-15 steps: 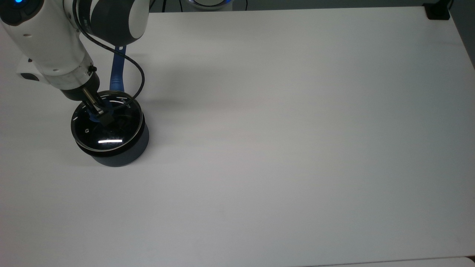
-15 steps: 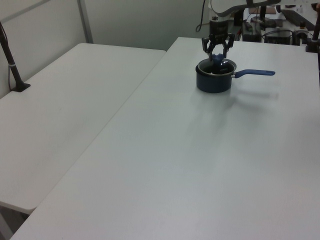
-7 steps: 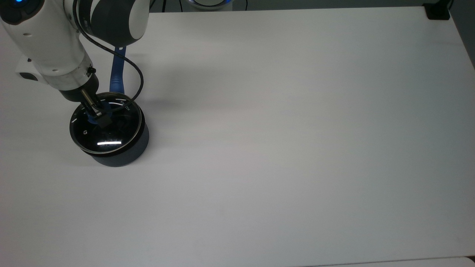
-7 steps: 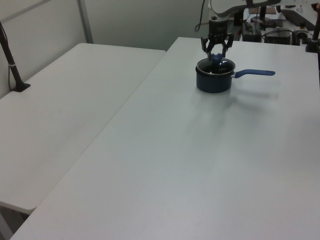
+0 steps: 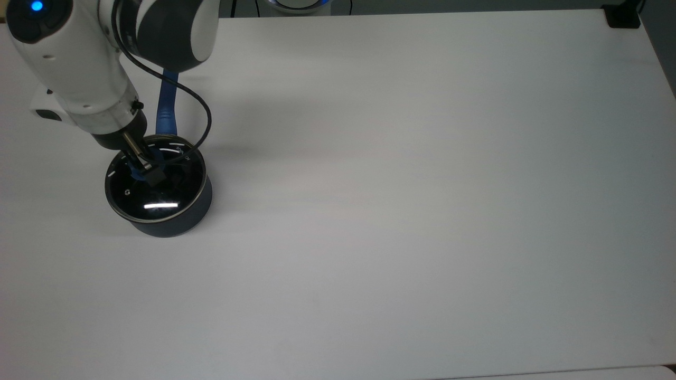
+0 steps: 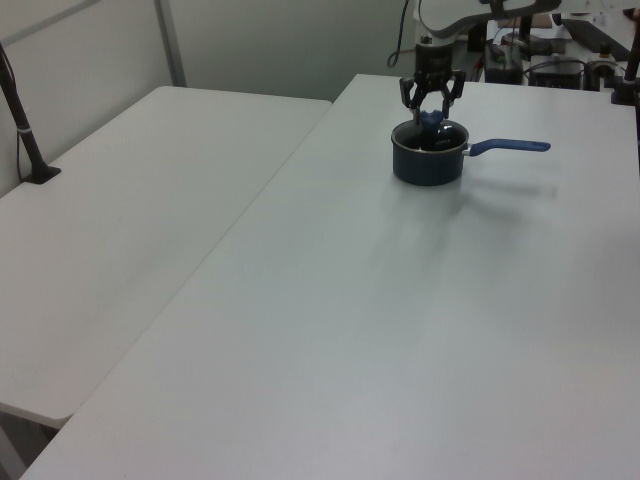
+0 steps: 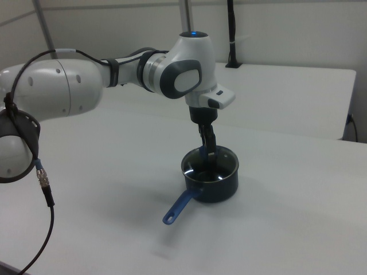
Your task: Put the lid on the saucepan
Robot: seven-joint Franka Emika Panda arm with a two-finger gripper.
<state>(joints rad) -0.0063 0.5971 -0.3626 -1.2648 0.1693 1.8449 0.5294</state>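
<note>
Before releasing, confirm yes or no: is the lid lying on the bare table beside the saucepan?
No: the lid sits atop the saucepan, with the gripper at its knob.

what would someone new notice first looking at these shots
The dark saucepan stands alone near the top view's left edge of a bare white table, its blue handle pointing to the top view's top. The glass lid sits on it, and the white arm's gripper hangs at the lid's blue knob.

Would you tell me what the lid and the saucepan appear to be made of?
The lid looks like clear glass with a thin metal rim: the dark interior shows through and a light reflects off it. The saucepan looks like matte navy coated metal, though that is uncertain.
</note>
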